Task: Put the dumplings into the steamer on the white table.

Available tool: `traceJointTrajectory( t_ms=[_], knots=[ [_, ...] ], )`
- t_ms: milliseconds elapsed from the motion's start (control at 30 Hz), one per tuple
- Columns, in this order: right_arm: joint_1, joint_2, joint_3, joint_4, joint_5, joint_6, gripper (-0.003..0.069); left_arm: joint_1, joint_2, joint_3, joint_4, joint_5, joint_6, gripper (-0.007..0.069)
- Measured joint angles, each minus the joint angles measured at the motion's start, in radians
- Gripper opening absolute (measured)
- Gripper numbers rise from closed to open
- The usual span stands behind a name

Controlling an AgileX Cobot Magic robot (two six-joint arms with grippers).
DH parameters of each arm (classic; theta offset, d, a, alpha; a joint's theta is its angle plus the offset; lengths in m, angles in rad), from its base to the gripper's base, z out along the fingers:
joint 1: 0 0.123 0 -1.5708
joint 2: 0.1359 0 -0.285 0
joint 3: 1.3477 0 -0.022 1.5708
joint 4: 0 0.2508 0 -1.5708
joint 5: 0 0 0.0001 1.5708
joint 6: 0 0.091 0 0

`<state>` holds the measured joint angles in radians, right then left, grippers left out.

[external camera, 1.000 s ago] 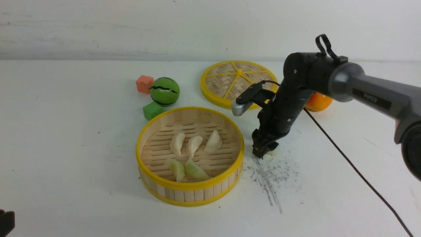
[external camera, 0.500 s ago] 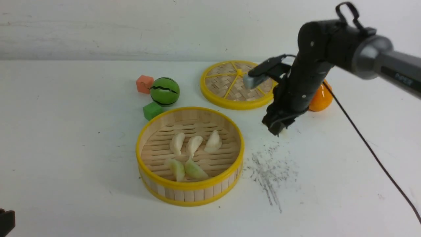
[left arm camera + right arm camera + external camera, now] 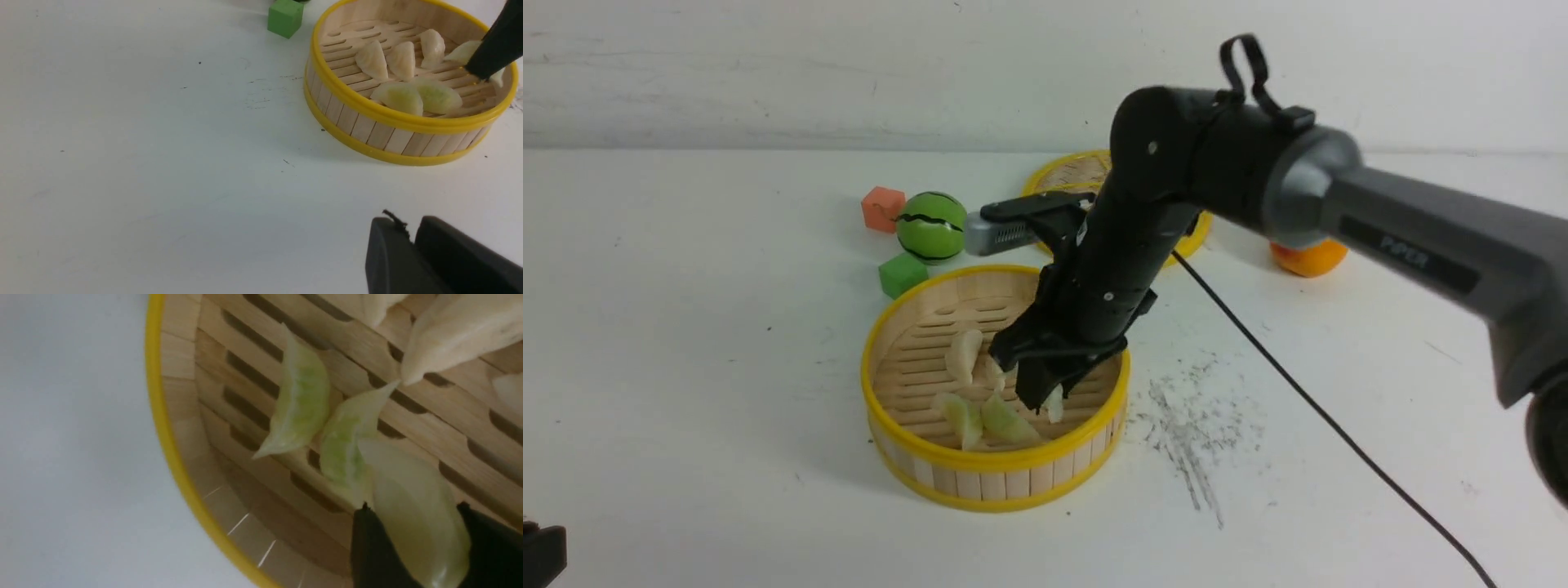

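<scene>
White tabletop (image 3: 686, 367), bit scuffed, grey scratch patch (image 3: 1196, 429) right of bamboo steamer (image 3: 995, 482). Also sitting on it: green cube (image 3: 901, 273) just behind steamer, watermelon-striped ball (image 3: 931, 227), orange-red cube (image 3: 881, 208), woven lid (image 3: 1072, 173) further back, orange thing (image 3: 1311, 257), black cable (image 3: 1307, 400) trailing across.

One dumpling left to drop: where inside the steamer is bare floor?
Bare slats lie along the steamer's left and far wall. Crowded: middle to near rim, five dumplings under the right pincer holding the sixth dumpling.

Bright, even, diffuse lighting; soft shadow beside the round yellow-rimmed bamboo steamer (image 3: 995, 457). Right wrist view soft-focused, motion-blurred along that rim.
</scene>
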<state>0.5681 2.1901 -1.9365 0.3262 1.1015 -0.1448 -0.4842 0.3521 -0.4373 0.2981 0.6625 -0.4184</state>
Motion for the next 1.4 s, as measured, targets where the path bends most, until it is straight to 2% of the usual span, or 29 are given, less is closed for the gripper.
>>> traceJointTrajectory(
  t_ms=[200, 300, 400, 467, 633, 733, 900, 1033, 1300, 1400],
  knots=[
    [0.002, 0.034, 0.000, -0.114, -0.001, 0.117, 0.0253, 0.000, 0.000, 0.000, -0.005, 0.014, 0.000, 0.0093],
    [0.002, 0.034, 0.000, -0.113, -0.001, 0.131, 0.0306, 0.000, 0.000, 0.000, -0.006, 0.014, 0.000, 0.0097],
    [0.002, 0.034, 0.000, -0.089, -0.003, 0.131, 0.0402, 0.000, 0.000, 0.000, -0.006, 0.014, 0.000, 0.0102],
    [0.002, 0.030, 0.000, -0.081, -0.004, 0.131, 0.0437, 0.000, 0.000, 0.000, -0.008, 0.014, -0.001, 0.0101],
    [0.002, -0.042, 0.000, -0.104, 0.010, 0.131, 0.0459, 0.000, 0.000, 0.000, -0.008, 0.015, -0.002, 0.0109],
    [0.002, -0.159, 0.000, -0.185, 0.034, 0.131, 0.0402, 0.000, 0.000, 0.000, -0.008, 0.015, -0.002, 0.0111],
    [0.002, -0.431, 0.004, -0.326, 0.056, 0.131, 0.0174, 0.000, 0.000, 0.000, -0.008, 0.016, -0.001, 0.0112],
    [0.002, -0.652, 0.092, -0.352, 0.038, 0.131, -0.0002, 0.000, 0.000, 0.000, -0.008, 0.018, -0.001, 0.0113],
    [0.002, -1.066, 0.527, -0.342, -0.077, 0.131, -0.0020, 0.000, 0.000, 0.000, -0.008, 0.022, -0.001, 0.0123],
    [0.002, -1.315, 0.794, -0.343, -0.213, 0.132, -0.0020, 0.000, 0.000, 0.000, -0.008, 0.023, -0.001, 0.0126]
  ],
)
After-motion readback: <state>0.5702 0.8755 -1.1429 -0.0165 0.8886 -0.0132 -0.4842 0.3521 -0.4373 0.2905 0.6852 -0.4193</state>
